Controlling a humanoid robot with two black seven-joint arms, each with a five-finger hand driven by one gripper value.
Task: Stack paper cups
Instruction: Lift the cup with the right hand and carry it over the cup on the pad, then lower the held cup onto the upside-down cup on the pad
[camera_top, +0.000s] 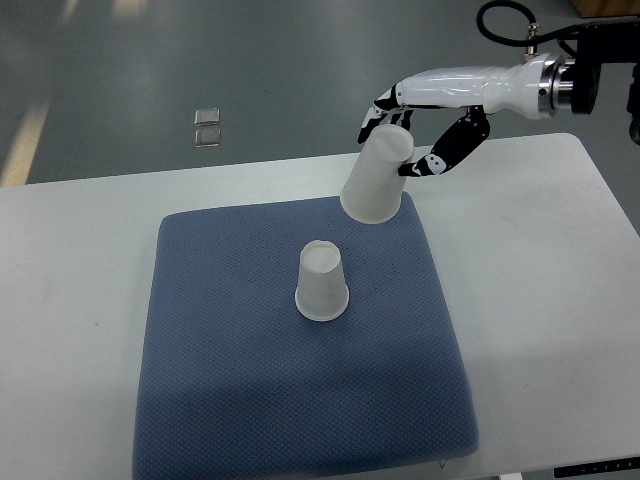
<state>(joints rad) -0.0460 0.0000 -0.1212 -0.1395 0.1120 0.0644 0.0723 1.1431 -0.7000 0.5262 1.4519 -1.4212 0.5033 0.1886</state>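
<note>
Top view, 1 arm working. Right hand (412, 135) reaches in from the upper right edge, white shell with black fingers (447, 148), clamped around the closed end of a paper cup (378, 180). That held cup is tilted, base up toward the hand, open mouth angled down and left, hanging over the far right corner of the blue mat (240, 380) (whether its rim touches the mat cannot be told). A second paper cup (322, 283) stands upside down near the middle of the mat, wide rim on the fabric, flat base up, well clear of the held cup. The mat lies on a white table (560, 300). Grey floor beyond the far edge, with 2 small pale squares (207, 127) on it.
</note>
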